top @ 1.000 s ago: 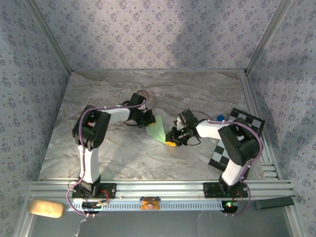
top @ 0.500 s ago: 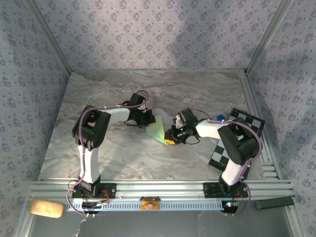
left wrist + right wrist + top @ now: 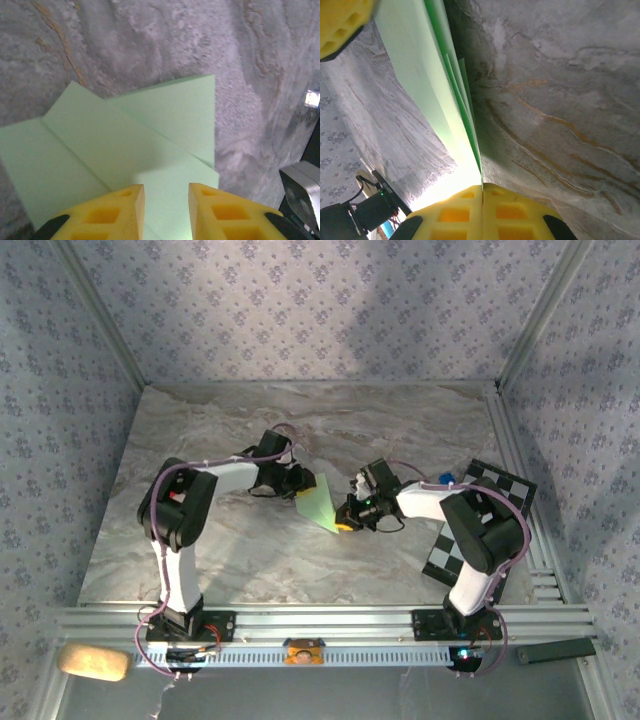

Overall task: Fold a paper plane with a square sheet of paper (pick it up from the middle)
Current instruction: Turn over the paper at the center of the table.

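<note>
Mid-counter (image 3: 420,430), between the two arms: the square sheet of paper (image 3: 320,502), partly folded, with flaps and a centre crease visible from the left wrist.

Right pincer (image 3: 482,192): clenched on the sheet's near edge, fingers pressed together with the paper coming out of the seam. That side of the sheet is tipped up on edge.

Left pincer (image 3: 166,192): released, fingers apart just above the folded flap. Can't tell if they touch the paper.

Risks as I read them:
- The right grip is only on a thin edge strip. The layers fan apart just past the fingers, so probably not every layer is clamped. Any pull could slide one layer out and open the fold.
- Nothing pins the far side while the left is released. If the right drags or lifts, the sheet pivots around the grip and the creases go out of line.
- If the left closes off the crease, it crumples the flap instead of flattening it.
- Both pincers are near each other over a small sheet, so a sideways move risks finger contact or a tear between the two holds.
</note>
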